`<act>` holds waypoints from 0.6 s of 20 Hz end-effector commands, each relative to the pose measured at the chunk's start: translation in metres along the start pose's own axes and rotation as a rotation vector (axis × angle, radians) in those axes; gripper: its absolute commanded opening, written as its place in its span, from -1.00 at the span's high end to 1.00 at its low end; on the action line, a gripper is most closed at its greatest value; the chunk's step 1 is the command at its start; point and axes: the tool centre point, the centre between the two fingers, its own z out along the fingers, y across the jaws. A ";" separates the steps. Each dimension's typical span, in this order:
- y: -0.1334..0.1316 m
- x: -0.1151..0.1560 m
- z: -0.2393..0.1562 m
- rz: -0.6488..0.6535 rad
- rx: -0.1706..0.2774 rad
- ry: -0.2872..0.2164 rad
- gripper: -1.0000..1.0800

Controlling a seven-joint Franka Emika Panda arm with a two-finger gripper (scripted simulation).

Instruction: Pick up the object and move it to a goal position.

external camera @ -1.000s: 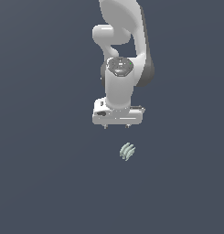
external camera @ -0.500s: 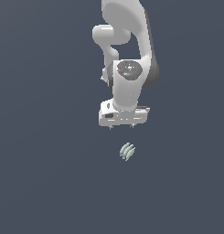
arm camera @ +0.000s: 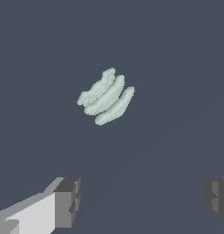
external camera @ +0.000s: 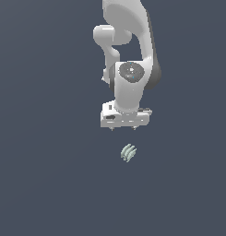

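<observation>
The object [external camera: 128, 153] is a tiny pale grey-green bundle of thin curved ribs lying on the dark surface; the wrist view shows it [arm camera: 106, 96] clearly, its ribs side by side. My gripper [external camera: 124, 128] hangs from the white arm just behind the object in the exterior view, not touching it. In the wrist view the two dark fingertips [arm camera: 67, 201] stand wide apart with nothing between them, so the gripper [arm camera: 143, 197] is open. The object lies ahead of the fingers, outside the gap.
The white arm [external camera: 130, 55] rises from the gripper toward the top of the exterior view. A plain dark grey-blue surface [external camera: 50, 175] lies all around the object.
The wrist has swung toward the exterior view's right and tilted slightly. The hand now sits more directly behind the object. The object has not moved.
</observation>
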 end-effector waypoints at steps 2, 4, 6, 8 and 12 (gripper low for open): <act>-0.001 0.004 0.002 0.042 0.002 0.001 -0.92; -0.002 0.007 0.004 0.075 0.003 0.001 -0.92; -0.003 0.011 0.007 0.114 0.004 0.002 -0.92; -0.004 0.015 0.009 0.158 0.006 0.003 -0.92; -0.007 0.024 0.015 0.262 0.009 0.005 -0.92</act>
